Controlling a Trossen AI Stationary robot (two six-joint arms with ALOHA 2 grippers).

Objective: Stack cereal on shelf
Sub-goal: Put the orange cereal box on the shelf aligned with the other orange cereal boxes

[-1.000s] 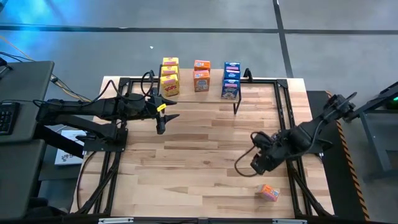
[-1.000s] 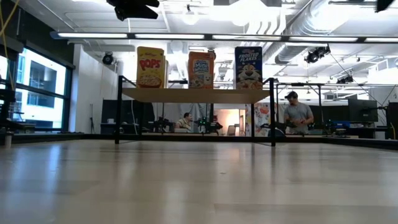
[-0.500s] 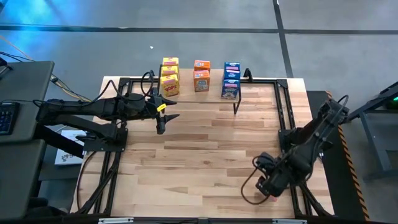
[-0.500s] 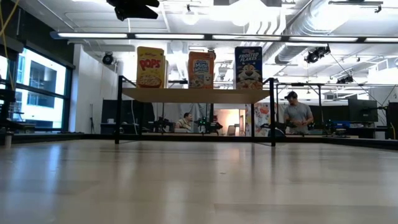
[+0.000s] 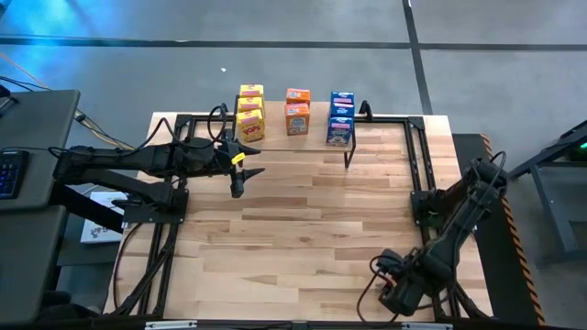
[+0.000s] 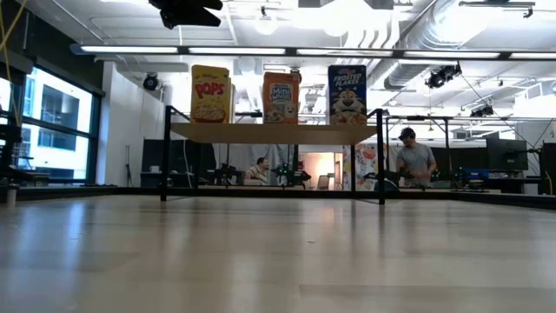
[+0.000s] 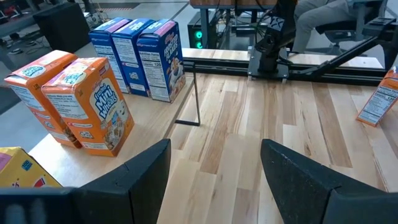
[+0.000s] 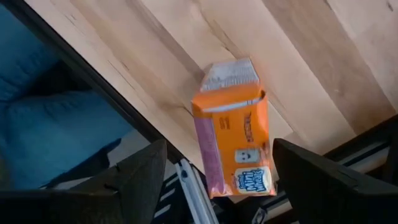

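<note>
At the table's near right corner, the right gripper point(image 5: 401, 291) hangs directly over a lone orange box point(image 8: 235, 145) lying flat on the wood point(image 5: 303, 229) near the edge. Its fingers point(image 8: 134, 175) are spread wide on either side of the box, not touching it.

Farther back on the left, the left gripper point(image 5: 240, 171) hovers just short of the shelf point(image 6: 274, 132), fingers point(image 7: 146, 169) parted and holding nothing.

On the shelf at the far edge, boxes stand in three rows: yellow point(image 5: 249, 110) left, orange point(image 5: 296, 111) middle, blue point(image 5: 340, 116) right.

A person point(image 6: 415, 158) is in the room beyond.
</note>
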